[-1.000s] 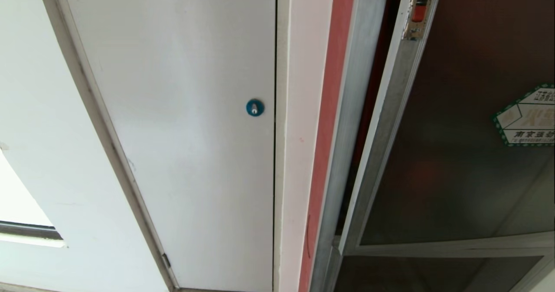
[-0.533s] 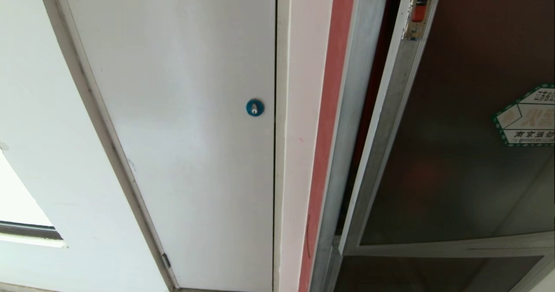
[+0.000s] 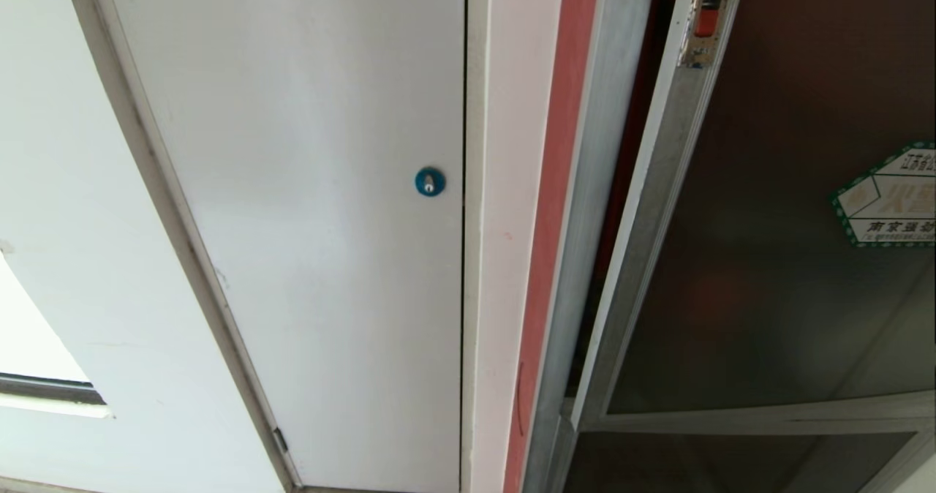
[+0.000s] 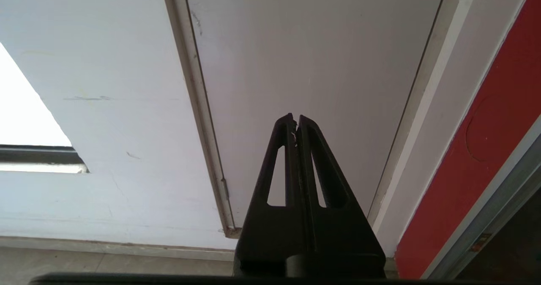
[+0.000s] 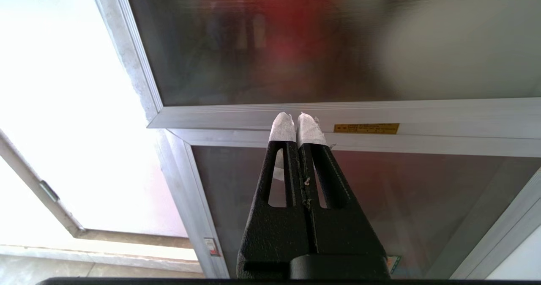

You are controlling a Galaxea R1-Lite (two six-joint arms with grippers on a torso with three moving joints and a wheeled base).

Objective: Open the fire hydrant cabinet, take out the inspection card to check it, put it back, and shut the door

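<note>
The door (image 3: 768,208) of the fire hydrant cabinet (image 3: 585,186) stands with its long axis vertical, its silver aluminium frame running top to bottom in my head view, and its latch edge is swung slightly clear of the cabinet frame, so a narrow dark gap shows between the two. A small red latch (image 3: 706,14) sits near the top of that edge, and a green-bordered hexagonal sticker (image 3: 888,197) is fixed to the dark tinted glass at the right margin (partly cut off by the frame edge). A red-painted strip (image 3: 556,186) runs beside the cabinet frame on the left. Further left is a plain white door (image 3: 314,208) with a blue round lock (image 3: 430,181), set in a white wall (image 4: 105,107); pale floor (image 4: 105,264) shows below the wall in my left wrist view. The inspection card is not visible in any view. My right gripper (image 5: 297,120) has its fingers pressed together with nothing between them; its white-wrapped fingertips (image 5: 282,126) point at the lower horizontal rail of the door, near a small yellow label (image 5: 366,128), and I cannot tell whether they touch it. My left gripper (image 4: 295,121) is likewise pressed together and empty, pointing at the white door, well apart from the cabinet.
</note>
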